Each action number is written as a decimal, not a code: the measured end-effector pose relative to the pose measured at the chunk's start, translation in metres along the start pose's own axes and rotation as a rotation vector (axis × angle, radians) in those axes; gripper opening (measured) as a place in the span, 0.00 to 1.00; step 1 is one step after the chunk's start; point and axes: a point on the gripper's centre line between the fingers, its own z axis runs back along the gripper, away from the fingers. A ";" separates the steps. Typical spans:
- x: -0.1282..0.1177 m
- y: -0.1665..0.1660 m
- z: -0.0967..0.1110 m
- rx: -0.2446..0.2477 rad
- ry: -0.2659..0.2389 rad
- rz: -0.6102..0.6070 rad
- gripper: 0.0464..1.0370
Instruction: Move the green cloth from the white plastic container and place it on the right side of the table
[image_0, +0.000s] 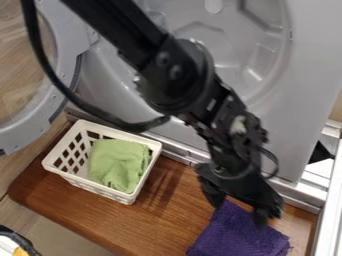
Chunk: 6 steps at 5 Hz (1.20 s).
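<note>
The green cloth (119, 162) lies crumpled inside the white plastic basket (120, 133), to the left of the pincer (239, 208) in the view. The pincer is spread at the upper edge of a purple cloth (237, 235) on the wooden table (150, 220).

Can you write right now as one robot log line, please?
gripper: open, at purple cloth | purple cloth: on table, right side | green cloth: in white basket, left side | move: not done

High slanted view
The camera looks down from fairly near onto the wooden table (150, 222), facing the grey machine (294, 120).
</note>
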 end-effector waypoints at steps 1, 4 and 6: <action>0.001 0.013 0.005 0.013 0.015 0.030 0.96; 0.011 0.091 0.042 0.089 -0.040 0.279 0.96; 0.012 0.149 0.045 0.131 -0.013 0.400 0.96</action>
